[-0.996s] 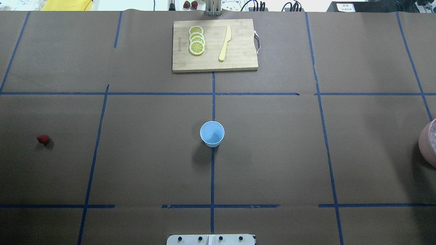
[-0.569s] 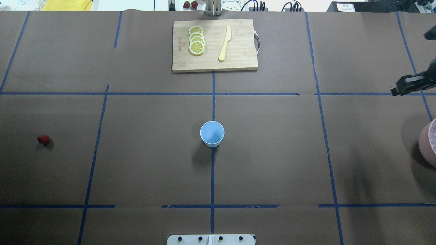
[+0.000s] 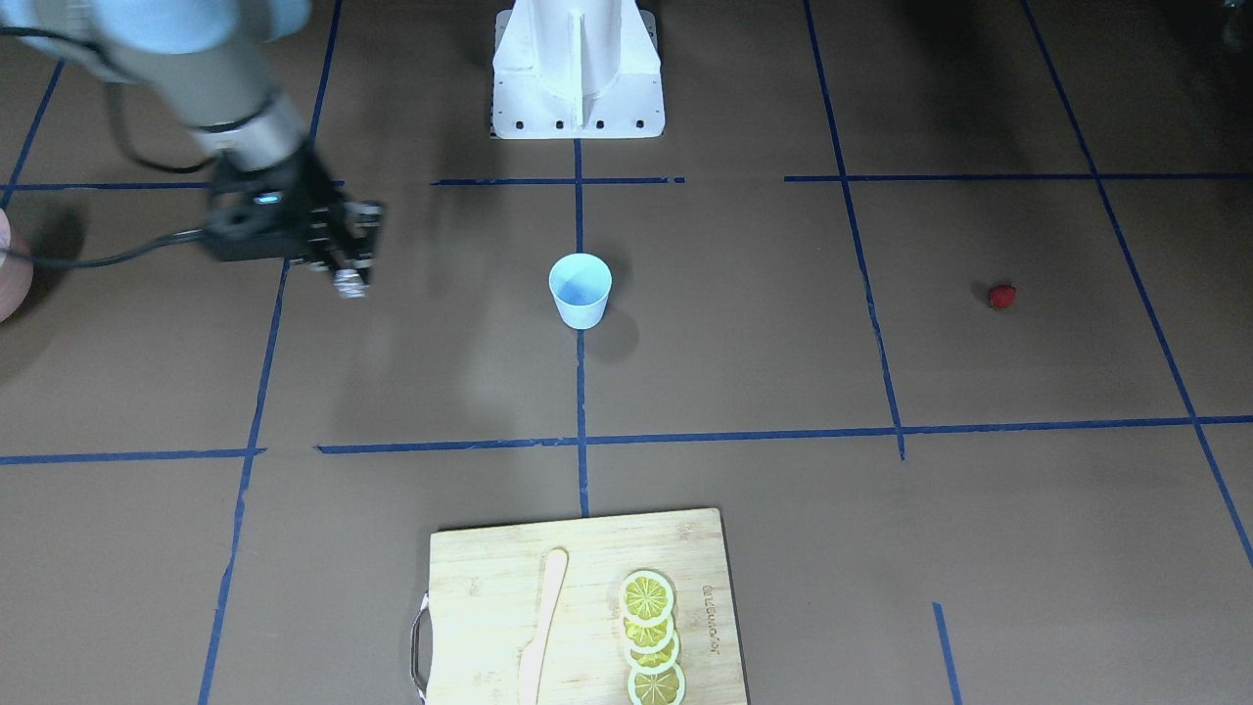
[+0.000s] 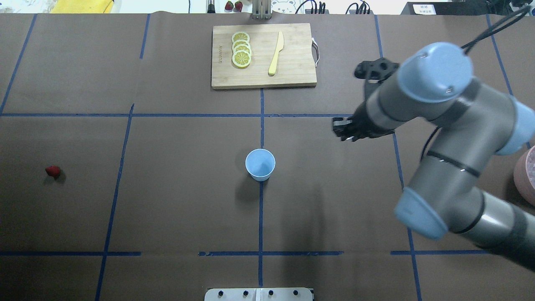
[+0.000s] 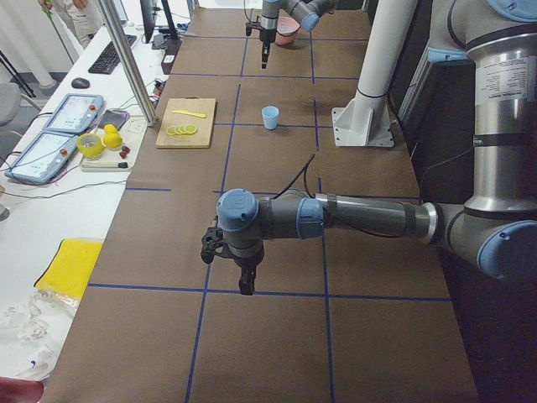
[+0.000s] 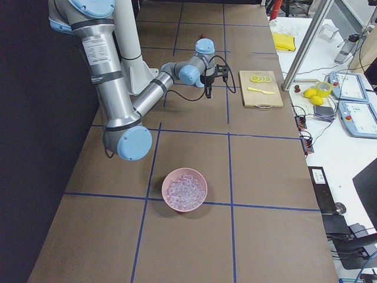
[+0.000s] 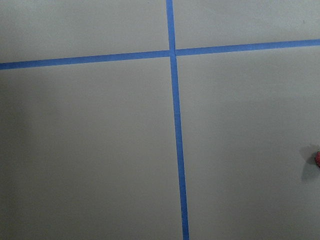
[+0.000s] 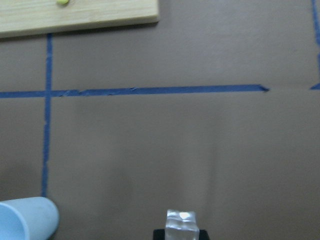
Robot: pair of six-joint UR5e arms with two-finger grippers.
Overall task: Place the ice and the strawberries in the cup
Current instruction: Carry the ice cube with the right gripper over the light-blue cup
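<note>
The pale-blue cup (image 4: 260, 164) stands upright at the table's middle and looks to hold nothing (image 3: 580, 289). My right gripper (image 4: 343, 130) hovers to its right, shut on a clear ice cube (image 8: 182, 226); the cube also glints in the front view (image 3: 349, 284). More ice (image 6: 184, 187) fills the pink bowl (image 6: 184, 207) at the table's right end. A small red strawberry (image 4: 53, 171) lies alone at the far left and peeks in at the left wrist view's right edge (image 7: 317, 157). My left gripper (image 5: 244, 284) shows only in the exterior left view, pointing down; I cannot tell its state.
A wooden cutting board (image 4: 292, 62) at the back middle carries lemon slices (image 4: 241, 50) and a yellow knife (image 4: 276, 53). Blue tape lines grid the brown table. My right arm's elbow (image 4: 420, 213) juts over the table's right side.
The right arm has swung in from the right edge and moved left toward the cup with the ice cube. Cup and strawberry have not moved.
</note>
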